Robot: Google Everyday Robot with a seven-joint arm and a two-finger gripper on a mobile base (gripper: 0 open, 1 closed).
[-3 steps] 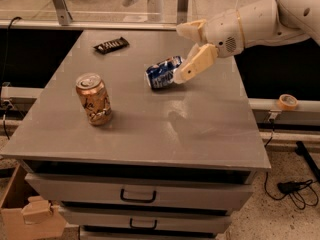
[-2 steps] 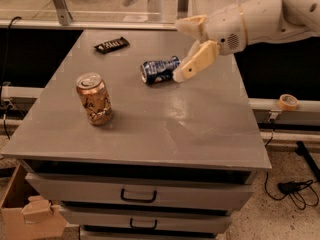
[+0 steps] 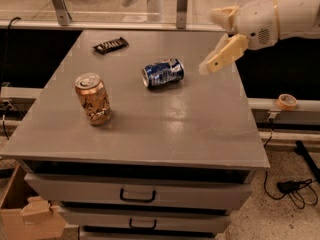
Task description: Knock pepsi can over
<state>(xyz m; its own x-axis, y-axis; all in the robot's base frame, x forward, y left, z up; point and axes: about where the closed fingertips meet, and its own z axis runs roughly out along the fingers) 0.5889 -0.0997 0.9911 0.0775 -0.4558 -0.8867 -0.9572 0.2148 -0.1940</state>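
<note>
Pepsi can [image 3: 163, 73] lying on its side mid-tabletop [image 3: 200, 134]. Gripper [image 3: 211, 41], jaws spread and empty, above the right edge.

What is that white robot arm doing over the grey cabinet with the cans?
A one-armed robot is tasked with knocking over the pepsi can. That can lies on its side on the cabinet top, so the job looks done. The end effector hovers open to its right in the view, not touching it. The orange-gold can stands upright.
</note>
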